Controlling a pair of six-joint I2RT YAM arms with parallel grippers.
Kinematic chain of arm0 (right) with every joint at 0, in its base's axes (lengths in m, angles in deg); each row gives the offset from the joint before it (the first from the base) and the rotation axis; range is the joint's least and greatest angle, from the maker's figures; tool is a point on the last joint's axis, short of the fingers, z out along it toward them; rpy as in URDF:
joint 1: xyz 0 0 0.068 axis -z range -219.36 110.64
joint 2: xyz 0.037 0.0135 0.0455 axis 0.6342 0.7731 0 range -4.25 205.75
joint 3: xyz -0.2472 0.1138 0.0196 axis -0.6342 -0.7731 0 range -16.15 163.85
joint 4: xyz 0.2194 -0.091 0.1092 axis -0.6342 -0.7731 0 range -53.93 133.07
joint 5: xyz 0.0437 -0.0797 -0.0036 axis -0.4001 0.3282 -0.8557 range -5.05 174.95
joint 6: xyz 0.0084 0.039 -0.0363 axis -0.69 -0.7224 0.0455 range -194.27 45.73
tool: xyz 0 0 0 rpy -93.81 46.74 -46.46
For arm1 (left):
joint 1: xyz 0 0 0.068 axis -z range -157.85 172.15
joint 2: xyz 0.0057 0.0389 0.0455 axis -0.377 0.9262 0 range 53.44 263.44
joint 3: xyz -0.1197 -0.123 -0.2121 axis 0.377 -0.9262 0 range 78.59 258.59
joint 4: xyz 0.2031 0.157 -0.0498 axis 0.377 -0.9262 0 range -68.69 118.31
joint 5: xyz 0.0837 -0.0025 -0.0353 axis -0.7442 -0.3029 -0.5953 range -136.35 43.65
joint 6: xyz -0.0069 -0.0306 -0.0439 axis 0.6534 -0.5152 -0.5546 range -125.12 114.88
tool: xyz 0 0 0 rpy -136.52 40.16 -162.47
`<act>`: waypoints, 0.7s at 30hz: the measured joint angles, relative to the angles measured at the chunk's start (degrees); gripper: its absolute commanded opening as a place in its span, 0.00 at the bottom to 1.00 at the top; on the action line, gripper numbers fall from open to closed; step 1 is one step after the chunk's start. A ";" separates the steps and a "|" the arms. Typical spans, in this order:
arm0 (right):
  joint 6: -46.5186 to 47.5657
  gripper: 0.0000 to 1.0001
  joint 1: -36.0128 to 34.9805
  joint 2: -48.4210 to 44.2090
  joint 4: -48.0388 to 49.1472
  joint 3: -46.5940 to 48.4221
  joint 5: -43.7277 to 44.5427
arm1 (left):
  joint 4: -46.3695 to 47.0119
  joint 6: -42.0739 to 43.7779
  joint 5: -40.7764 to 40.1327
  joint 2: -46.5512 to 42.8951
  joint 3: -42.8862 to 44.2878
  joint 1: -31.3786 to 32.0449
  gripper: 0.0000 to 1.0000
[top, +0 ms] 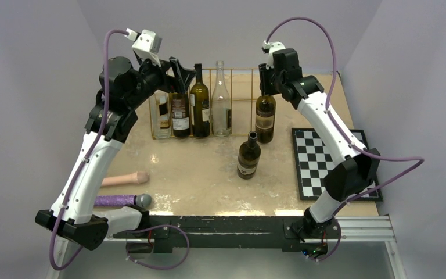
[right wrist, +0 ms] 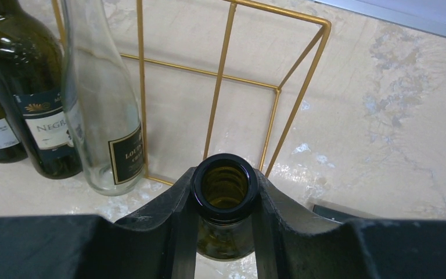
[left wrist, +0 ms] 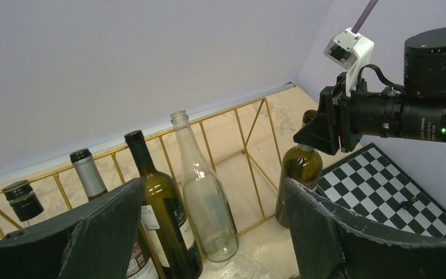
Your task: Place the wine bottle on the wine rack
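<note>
The gold wire wine rack (top: 239, 102) stands at the back of the table, with several bottles upright in its left slots and its right slots bare. My right gripper (top: 265, 87) is shut on the neck of a dark green wine bottle (top: 265, 119). The bottle hangs upright just outside the rack's right front corner. In the right wrist view the fingers (right wrist: 177, 203) clamp its open mouth (right wrist: 225, 187), with the rack (right wrist: 218, 99) behind. Another dark bottle (top: 249, 156) stands loose in front. My left gripper (top: 183, 72) is open and empty above the racked bottles (left wrist: 162, 215).
A checkerboard mat (top: 331, 163) lies at the right under the right arm. A pink rod (top: 125, 179) and a purple-handled tool (top: 122, 200) lie at the front left. A clear bottle (top: 221, 104) fills the slot nearest the bare ones. Walls close in on three sides.
</note>
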 measured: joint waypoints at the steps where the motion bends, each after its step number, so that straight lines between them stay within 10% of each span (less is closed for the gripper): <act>1: -0.02 0.00 0.20 0.50 0.22 0.00 -0.02 | -0.35 0.07 -0.15 -0.02 -0.37 0.00 0.92; 21: -2.34 0.00 2.80 7.23 6.08 2.12 -1.75 | -1.86 -0.28 1.25 -0.04 -1.46 0.00 0.92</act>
